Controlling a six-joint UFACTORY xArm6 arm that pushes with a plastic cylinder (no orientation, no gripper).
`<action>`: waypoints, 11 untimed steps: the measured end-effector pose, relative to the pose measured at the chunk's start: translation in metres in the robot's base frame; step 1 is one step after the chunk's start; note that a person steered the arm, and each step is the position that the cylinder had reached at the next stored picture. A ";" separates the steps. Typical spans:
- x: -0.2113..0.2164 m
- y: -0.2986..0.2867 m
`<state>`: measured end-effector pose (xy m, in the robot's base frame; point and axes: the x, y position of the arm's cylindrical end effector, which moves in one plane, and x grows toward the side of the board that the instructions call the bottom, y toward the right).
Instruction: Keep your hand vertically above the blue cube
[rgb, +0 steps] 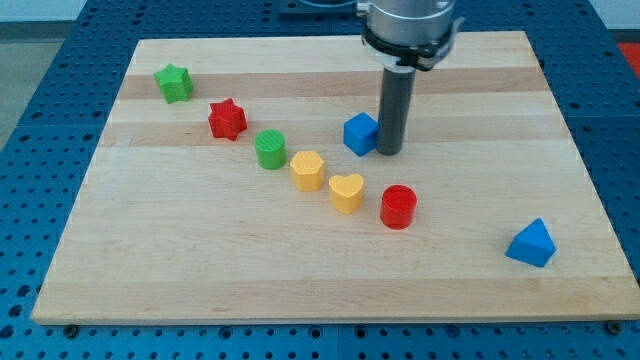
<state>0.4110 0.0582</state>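
Just above the frame's centre, the blue cube (360, 133) sits touching my tip (390, 152) on its left; one corner faces the view's bottom; no long axis; the tip grips nothing.

Tip (390, 152) of dark rod down on pale wooden board (480, 290), touching right side of small blue plastic cube (360, 133), yellow heart-shaped block (346, 192) and red cylinder (398, 206) nearer view's bottom.
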 end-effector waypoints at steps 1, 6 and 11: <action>-0.016 -0.026; 0.007 -0.055; -0.149 -0.083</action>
